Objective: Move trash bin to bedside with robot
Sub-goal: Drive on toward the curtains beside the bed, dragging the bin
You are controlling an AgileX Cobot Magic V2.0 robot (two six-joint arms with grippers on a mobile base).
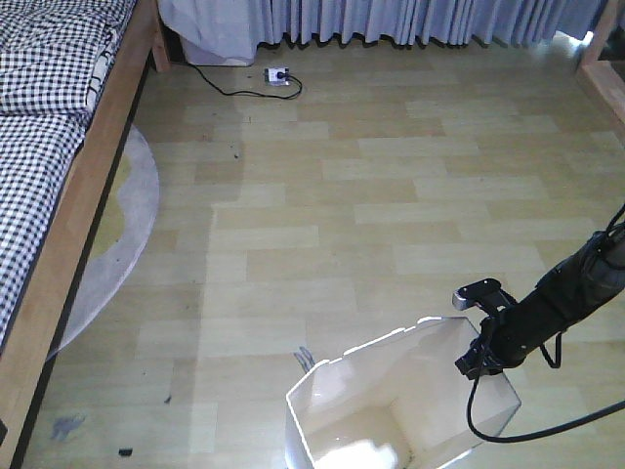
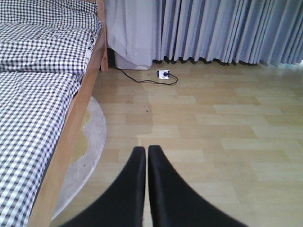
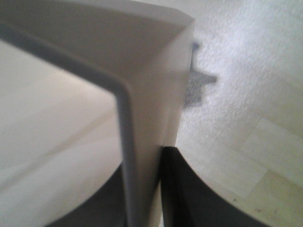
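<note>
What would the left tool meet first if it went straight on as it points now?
The left tool would probably meet bare floor first, short of the power strip and curtain; depth is unclear.

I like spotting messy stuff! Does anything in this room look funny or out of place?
A few small things. The bin stands out on the open floor, away from the bed, with the right gripper pinching its rim. The round rug is half tucked under the bed, and dark specks dot the floor beside it.
</note>
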